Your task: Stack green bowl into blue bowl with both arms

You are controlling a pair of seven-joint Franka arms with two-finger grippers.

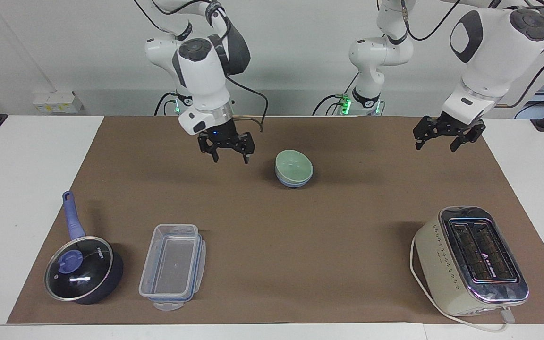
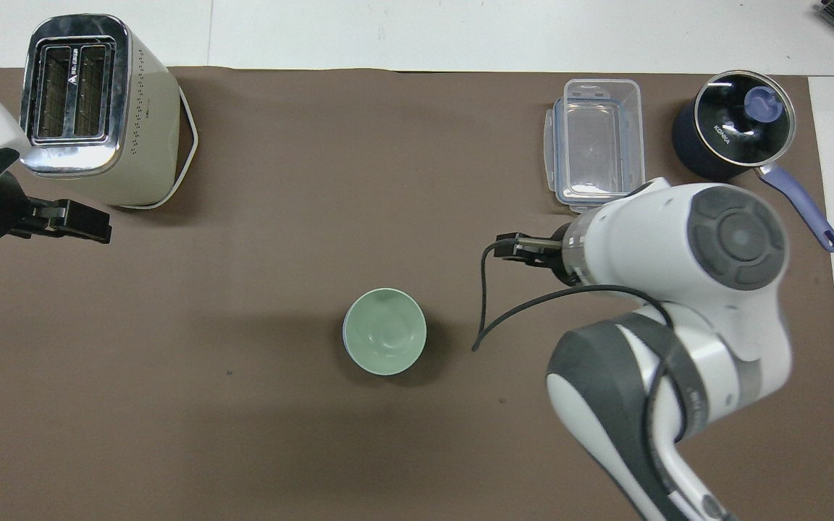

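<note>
Here I see a white table point(image 1: 26, 189) backed by a pale wall, most of its top covered by a brown mat point(image 1: 272, 245) that runs almost to every edge. On the mat, a cream toaster point(image 1: 470, 259) sits at the corner farthest from the robots at the left arm's end; a clear plastic container point(image 1: 173, 267) and a dark lidded saucepan point(image 1: 83, 269) sit along that same edge toward the right arm's end.

The green bowl point(image 1: 293, 166) is nested inside the blue bowl point(image 1: 293, 182), mid-table, closer to the robots' edge. It is pale mint, matte, plain; only a thin blue band shows under it.

The right gripper point(image 1: 227, 153) hangs above bare mat beside the 2 bowls, fingers apart, holding nothing. The left gripper point(image 1: 442, 137) waits over the mat's edge at its own end, fingers apart.
</note>
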